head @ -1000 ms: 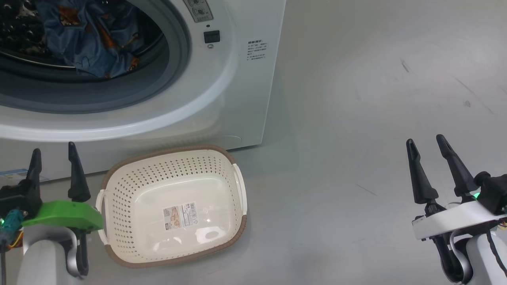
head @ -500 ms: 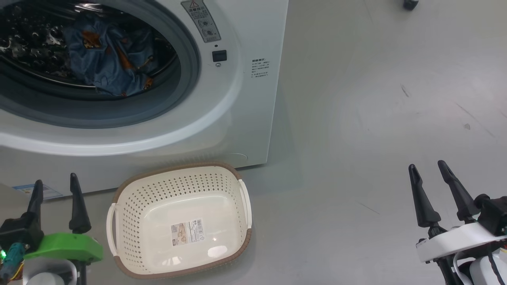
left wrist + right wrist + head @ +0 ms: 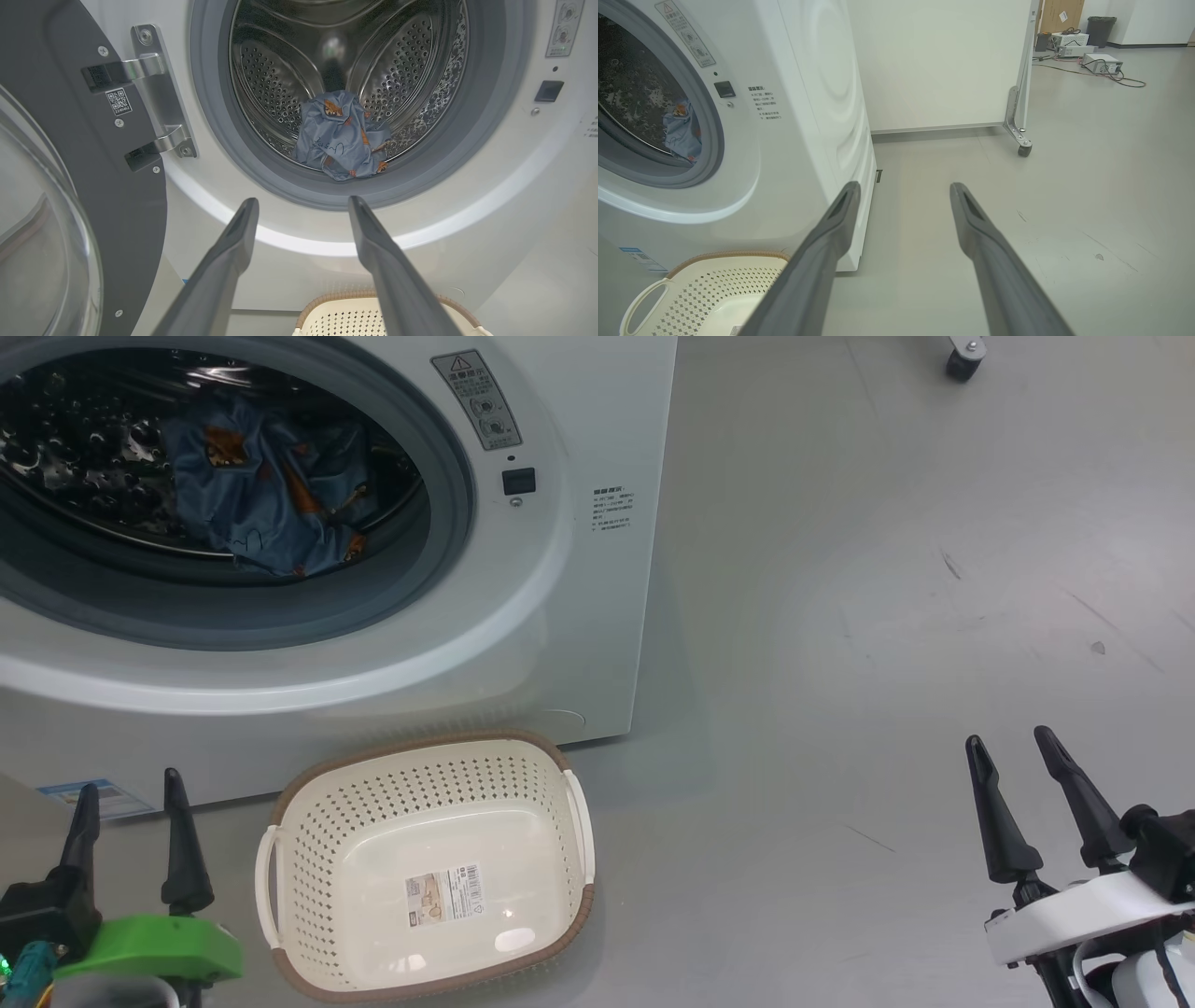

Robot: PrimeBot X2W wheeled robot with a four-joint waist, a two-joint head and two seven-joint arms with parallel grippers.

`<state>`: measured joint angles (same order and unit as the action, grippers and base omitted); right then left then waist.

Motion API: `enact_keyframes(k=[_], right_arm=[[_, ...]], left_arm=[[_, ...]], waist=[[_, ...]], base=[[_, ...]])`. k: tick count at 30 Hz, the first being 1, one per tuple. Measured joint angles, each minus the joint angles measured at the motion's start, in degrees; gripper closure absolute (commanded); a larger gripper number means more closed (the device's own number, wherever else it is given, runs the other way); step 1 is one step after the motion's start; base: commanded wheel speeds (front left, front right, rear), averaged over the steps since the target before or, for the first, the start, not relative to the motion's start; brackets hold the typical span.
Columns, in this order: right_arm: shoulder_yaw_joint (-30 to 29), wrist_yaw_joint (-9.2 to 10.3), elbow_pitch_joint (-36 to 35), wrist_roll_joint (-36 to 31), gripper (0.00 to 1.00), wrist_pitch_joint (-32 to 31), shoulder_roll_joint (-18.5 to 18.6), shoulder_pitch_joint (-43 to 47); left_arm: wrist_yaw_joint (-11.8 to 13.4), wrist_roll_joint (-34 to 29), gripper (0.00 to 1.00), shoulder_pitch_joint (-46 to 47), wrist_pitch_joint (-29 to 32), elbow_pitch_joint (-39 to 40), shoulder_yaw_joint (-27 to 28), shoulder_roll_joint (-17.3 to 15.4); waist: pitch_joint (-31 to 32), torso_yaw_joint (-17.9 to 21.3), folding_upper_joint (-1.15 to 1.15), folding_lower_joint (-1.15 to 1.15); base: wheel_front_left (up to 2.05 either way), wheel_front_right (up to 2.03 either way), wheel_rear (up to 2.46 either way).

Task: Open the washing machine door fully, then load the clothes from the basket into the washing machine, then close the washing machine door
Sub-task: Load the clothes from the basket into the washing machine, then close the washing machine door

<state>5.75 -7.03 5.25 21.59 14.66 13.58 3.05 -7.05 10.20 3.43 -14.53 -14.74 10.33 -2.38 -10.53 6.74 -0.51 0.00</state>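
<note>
The white washing machine (image 3: 579, 579) stands with its round opening uncovered. Its black door (image 3: 117, 196) with the glass bowl is swung wide on the hinge at the left of the left wrist view. Light-blue clothes (image 3: 271, 495) (image 3: 341, 137) (image 3: 682, 130) lie crumpled in the steel drum. The cream basket (image 3: 429, 868) (image 3: 705, 294) sits on the floor before the machine, holding nothing but its barcode sticker. My left gripper (image 3: 131, 784) is open, left of the basket, fingers toward the drum. My right gripper (image 3: 1013, 747) is open over bare floor, far right of the basket.
Grey floor (image 3: 887, 616) spreads to the right of the machine. A white partition on castor wheels (image 3: 1024, 149) stands behind it, one wheel (image 3: 962, 359) at the top of the head view. Boxes, cables and a bin (image 3: 1104, 25) lie far back.
The head camera has tilted up, so machine and basket sit lower in the picture. Both grippers stay open but have shifted a little; the clothes lie the same in the drum.
</note>
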Motion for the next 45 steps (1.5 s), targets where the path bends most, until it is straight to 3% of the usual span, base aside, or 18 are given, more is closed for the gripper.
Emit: enact_keyframes(k=[24, 45], right_arm=[[-0.07, 0.0, -0.74, 0.0, 0.0, 0.0, 0.32, 0.09], [-0.02, 0.0, -0.86, 0.0, 0.0, 0.0, 0.34, 0.09]], left_arm=[[-0.05, 1.02, 0.0, -1.42, 0.0, 2.6, -0.89, 0.15], [-0.05, 1.43, 0.0, -2.39, 0.0, 3.59, -0.99, 0.23]], waist=[[-0.33, 0.04, 0.0, 0.0], [-0.31, -0.07, 0.0, 0.0]], base=[[-0.13, 0.13, 0.0], [-0.96, 0.96, 0.0]])
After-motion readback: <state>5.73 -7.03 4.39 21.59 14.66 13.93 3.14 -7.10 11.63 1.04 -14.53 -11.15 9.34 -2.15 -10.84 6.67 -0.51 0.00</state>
